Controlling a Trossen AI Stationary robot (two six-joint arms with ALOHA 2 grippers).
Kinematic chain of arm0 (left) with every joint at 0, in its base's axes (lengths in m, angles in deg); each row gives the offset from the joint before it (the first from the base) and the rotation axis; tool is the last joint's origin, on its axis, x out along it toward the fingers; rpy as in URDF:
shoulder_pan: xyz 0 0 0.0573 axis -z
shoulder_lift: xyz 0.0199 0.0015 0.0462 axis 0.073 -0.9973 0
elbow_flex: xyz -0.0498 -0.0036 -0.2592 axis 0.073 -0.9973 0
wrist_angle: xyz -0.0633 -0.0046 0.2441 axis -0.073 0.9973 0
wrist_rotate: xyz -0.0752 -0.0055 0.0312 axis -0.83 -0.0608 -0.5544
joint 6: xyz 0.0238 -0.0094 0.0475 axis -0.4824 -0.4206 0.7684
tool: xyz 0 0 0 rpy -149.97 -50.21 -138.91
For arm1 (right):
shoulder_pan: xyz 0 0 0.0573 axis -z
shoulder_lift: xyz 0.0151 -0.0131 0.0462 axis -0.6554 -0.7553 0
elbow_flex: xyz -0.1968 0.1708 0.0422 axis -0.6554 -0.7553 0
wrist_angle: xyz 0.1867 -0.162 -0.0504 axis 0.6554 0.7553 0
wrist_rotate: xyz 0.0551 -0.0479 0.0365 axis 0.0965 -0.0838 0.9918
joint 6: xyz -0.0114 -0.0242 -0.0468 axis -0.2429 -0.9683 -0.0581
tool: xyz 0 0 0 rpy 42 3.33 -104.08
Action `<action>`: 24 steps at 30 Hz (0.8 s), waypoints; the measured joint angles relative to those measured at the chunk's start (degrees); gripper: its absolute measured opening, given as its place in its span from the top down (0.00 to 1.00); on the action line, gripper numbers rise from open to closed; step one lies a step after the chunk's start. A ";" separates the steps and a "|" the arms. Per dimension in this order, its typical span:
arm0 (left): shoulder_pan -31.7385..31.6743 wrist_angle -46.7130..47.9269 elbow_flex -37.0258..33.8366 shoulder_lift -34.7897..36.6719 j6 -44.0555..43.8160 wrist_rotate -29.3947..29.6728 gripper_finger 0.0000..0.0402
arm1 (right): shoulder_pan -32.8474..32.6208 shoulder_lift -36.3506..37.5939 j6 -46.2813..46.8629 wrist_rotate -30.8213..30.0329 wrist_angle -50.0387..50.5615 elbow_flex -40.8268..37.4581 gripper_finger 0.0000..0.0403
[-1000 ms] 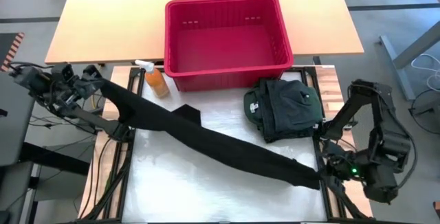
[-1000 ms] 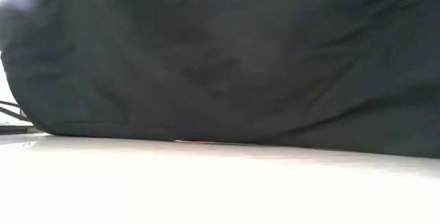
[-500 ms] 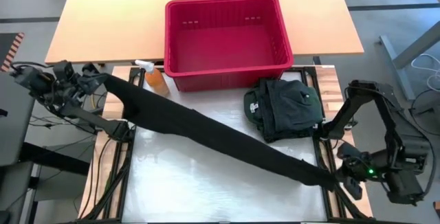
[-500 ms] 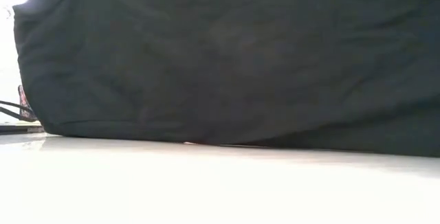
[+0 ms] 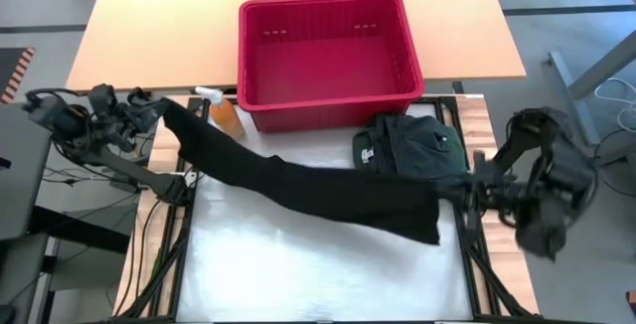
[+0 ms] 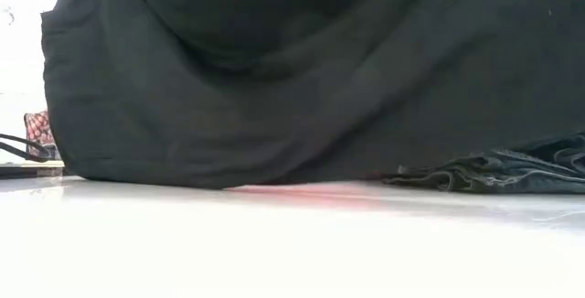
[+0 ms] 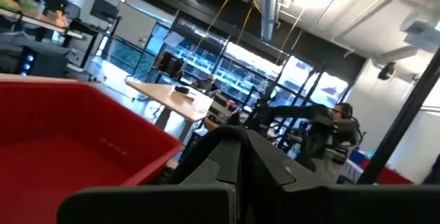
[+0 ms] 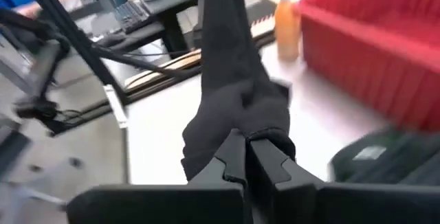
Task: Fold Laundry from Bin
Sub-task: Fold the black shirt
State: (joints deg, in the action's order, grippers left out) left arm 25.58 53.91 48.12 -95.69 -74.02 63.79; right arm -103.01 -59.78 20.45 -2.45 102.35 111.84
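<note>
Black cloth, one long garment of the laundry, hangs stretched between the two pincers above the pale table. Left gripper: fingers pressed together on one end of the garment, out past the table's left edge. In the left wrist view the two dark fingers meet with no gap; the cloth itself shows at their tips. Right gripper: closed on the opposite end, at the table's right edge. The right wrist view shows the cloth bunched directly ahead of the shut fingertips and running away from them as a taut band.

Between the pincers the garment sags, its lower edge trailing toward the table nearer the right gripper; the low view shows the cloth as a dark curtain reaching down to the surface. Red bin: beyond the span of cloth, nearer the left gripper's side than the right, and seemingly without clothes in it. Orange spray bottle: just beside the bin, a short way inward from the left gripper. Dark green folded piece with a pale label: just inward of the right gripper, close under the raised cloth.

Step in hand, as judged: spreading the garment, held by two ends, before the first fold. The next move probably calls for both pincers to lower together, keeping tension, so the cloth lands flat on open table rather than over the folded piece.
</note>
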 joint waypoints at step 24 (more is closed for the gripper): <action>0.02 46.05 21.19 -28.08 -26.00 -37.64 1.00 | 2.50 2.17 -7.17 16.92 -15.97 -16.58 0.96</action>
State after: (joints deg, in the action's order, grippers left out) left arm 25.60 99.96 69.30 -123.77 -100.02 26.15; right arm -100.51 -57.61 13.28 14.48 86.37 95.27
